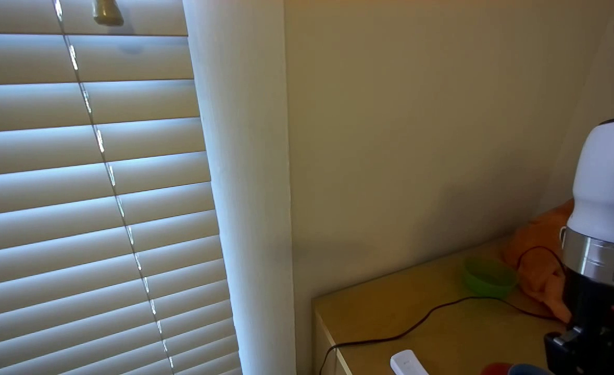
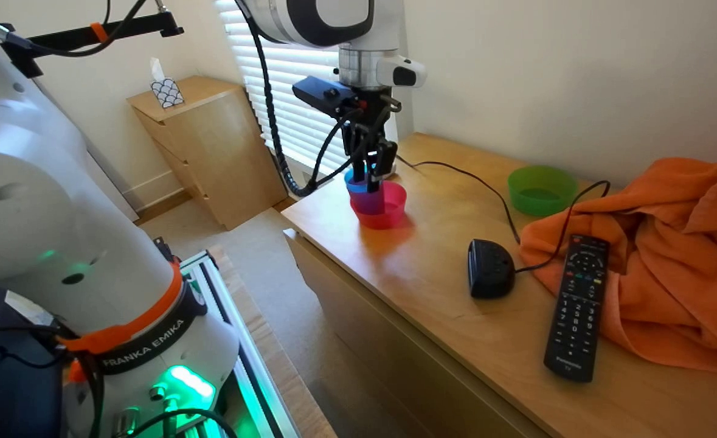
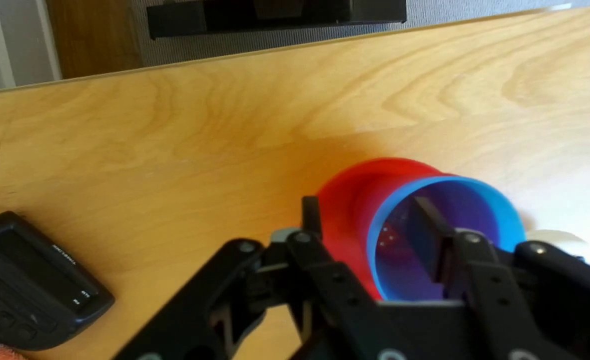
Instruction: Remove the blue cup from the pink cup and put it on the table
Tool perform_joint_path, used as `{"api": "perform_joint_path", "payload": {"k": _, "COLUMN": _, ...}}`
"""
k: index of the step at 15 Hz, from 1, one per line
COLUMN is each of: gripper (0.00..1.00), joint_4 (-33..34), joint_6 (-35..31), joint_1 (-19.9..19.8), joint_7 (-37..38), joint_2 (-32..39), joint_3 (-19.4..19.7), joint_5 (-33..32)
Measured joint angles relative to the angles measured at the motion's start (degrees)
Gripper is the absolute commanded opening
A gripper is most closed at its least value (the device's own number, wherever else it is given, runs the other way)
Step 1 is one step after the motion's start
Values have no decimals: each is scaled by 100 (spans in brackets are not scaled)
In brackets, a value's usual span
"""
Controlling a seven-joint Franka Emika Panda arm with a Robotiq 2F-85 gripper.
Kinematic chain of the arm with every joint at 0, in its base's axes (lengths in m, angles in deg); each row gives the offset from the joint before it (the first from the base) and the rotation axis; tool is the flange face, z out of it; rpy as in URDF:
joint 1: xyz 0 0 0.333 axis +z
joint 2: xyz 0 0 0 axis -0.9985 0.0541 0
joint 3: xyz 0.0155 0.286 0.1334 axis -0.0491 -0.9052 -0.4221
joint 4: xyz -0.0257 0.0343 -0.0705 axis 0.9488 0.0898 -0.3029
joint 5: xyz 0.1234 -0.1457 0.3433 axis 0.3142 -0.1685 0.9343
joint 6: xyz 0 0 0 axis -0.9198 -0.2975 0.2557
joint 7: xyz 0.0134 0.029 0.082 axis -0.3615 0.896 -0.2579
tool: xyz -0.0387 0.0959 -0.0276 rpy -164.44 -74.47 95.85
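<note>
Wrist view: the jaws are parted, one finger [image 3: 427,240] over or in the sky-blue plastic cup [image 3: 470,207], likely light, slick and stiff; pinch its rim alone. It sits inside the pink cup [image 3: 342,215], near a corner of the table [image 2: 431,255].

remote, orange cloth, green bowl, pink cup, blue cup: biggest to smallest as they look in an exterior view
1. Orange cloth
2. Remote
3. Green bowl
Pink cup and blue cup: smallest, but overlapping; unsure between them.
</note>
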Motion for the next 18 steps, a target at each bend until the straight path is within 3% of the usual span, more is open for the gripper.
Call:
{"api": "perform_joint_path", "payload": {"k": 7, "gripper": 34, "joint_4": 61, "joint_6": -3, "joint_1": 57, "joint_7": -4, "joint_2": 112, "joint_3": -48, "joint_5": 12}}
{"api": "perform_joint_path", "payload": {"k": 8, "gripper": 15, "joint_4": 85, "joint_6": -7, "joint_1": 59, "joint_7": -5, "joint_2": 168, "joint_3": -51, "joint_5": 9}}
{"api": "perform_joint_path", "payload": {"k": 10, "gripper": 9, "joint_4": 159, "joint_6": -10, "joint_1": 62, "joint_7": -5, "joint_2": 294, "joint_3": -63, "joint_5": 2}}
{"api": "perform_joint_path", "payload": {"k": 11, "gripper": 2, "joint_4": 200, "joint_6": -11, "joint_1": 66, "joint_7": -5, "joint_2": 350, "joint_3": -68, "joint_5": -3}}
{"api": "perform_joint_path", "payload": {"k": 18, "gripper": 1, "joint_4": 420, "joint_6": -9, "joint_1": 92, "joint_7": -34, "joint_2": 452, "joint_3": -92, "joint_5": -36}}
